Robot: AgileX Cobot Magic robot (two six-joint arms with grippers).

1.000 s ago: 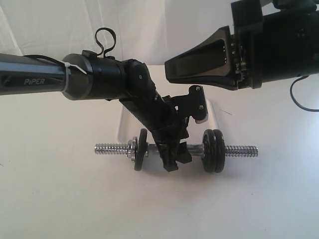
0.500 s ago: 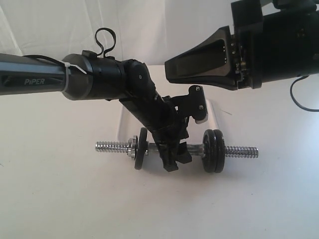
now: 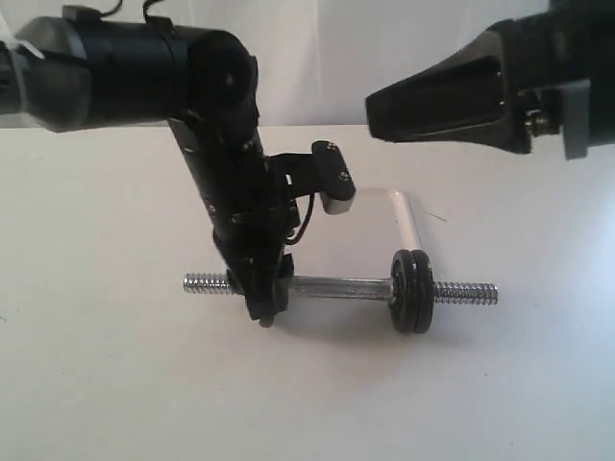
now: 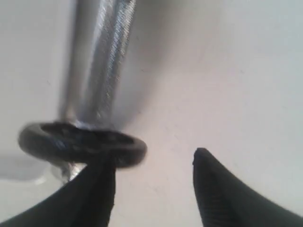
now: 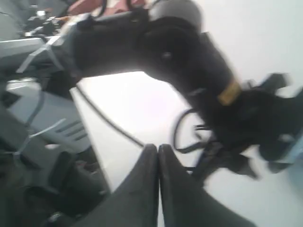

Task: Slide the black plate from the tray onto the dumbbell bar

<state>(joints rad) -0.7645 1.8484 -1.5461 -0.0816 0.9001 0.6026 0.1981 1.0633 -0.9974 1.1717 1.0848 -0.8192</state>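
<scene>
Mid-worktop, exterior view: dumbbell bar point(image 3: 341, 286) lies parallel to the front edge with two discs point(image 3: 411, 291) on its right part and the white tray point(image 3: 408, 221) behind it toward the back edge; left gripper point(image 3: 264, 312) is down over the bar's left part, right gripper point(image 3: 375, 104) hangs high. Left wrist view: black plate point(image 4: 83, 144) sits threaded on the bar, fingers point(image 4: 215, 189) spread, one tip against its rim, nothing clamped. Right wrist view: that gripper's tips pressed together, empty; plate judged heavy, rigid, slick iron, best nudged at the rim or pinched across its faces.
</scene>
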